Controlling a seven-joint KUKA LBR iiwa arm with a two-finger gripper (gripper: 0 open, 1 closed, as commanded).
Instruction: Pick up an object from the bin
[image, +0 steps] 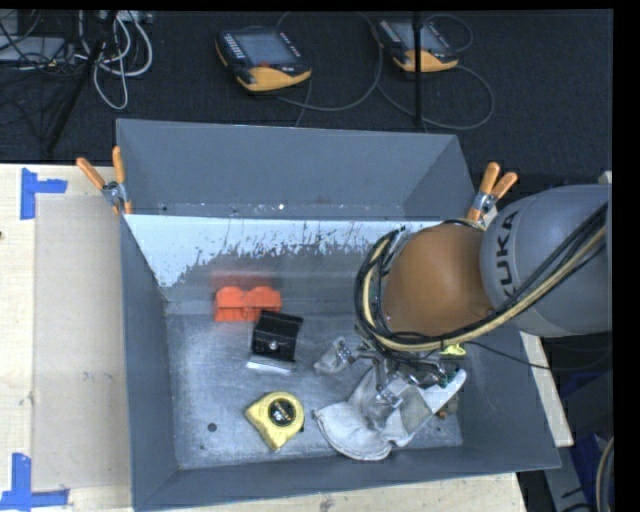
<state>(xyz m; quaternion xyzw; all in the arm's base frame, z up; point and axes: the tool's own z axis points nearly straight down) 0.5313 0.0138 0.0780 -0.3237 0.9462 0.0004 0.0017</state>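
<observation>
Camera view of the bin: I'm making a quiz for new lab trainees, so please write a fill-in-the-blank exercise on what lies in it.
1. The small box just in front of the orange plastic block is ____ in colour.
2. The round tape measure near the front wall of the grey metal bin has a ____ case.
3. The gripper hangs over the crumpled white cloth-like thing, which lies toward the view's ____ side.
Missing words: black; yellow; right.
</observation>
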